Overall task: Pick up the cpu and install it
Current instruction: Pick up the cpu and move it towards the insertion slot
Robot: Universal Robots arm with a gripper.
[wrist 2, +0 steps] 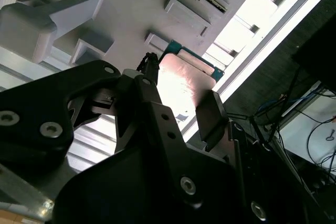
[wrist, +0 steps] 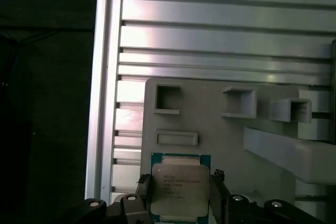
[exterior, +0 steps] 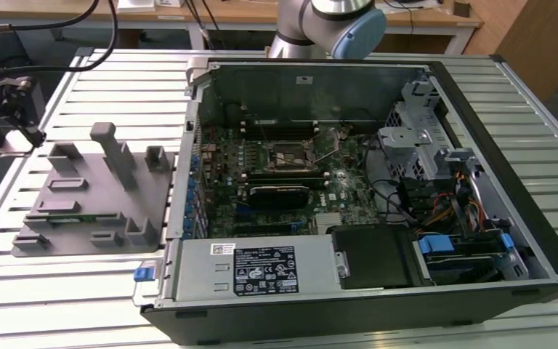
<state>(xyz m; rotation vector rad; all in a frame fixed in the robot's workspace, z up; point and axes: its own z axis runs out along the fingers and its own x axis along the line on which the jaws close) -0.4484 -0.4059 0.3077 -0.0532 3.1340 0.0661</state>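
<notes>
From my station I see the gripper [exterior: 15, 142] out at nine o'clock in the exterior view, over the table's [exterior: 114, 80] rim at that side. It is clenched on the cpu [wrist: 181, 188], its dark fingers [wrist: 144, 190] pressing two opposite edges. The chip is slightly oblong, its long axis running up and down the first wrist view. In the first wrist view its silver plate faces the camera, its green border square with the slats and with the grey tray's [exterior: 75, 218] edge. The tray lies toward four o'clock from the gripper, and its upright blocks [exterior: 114, 149] are the nearest obstacles. The slatted table top toward twelve o'clock is bare. The computer case [exterior: 357, 313] lies open toward three o'clock, its near wall between tray and board, and the socket [exterior: 293, 155] sits mid-board, well apart from the chip.
</notes>
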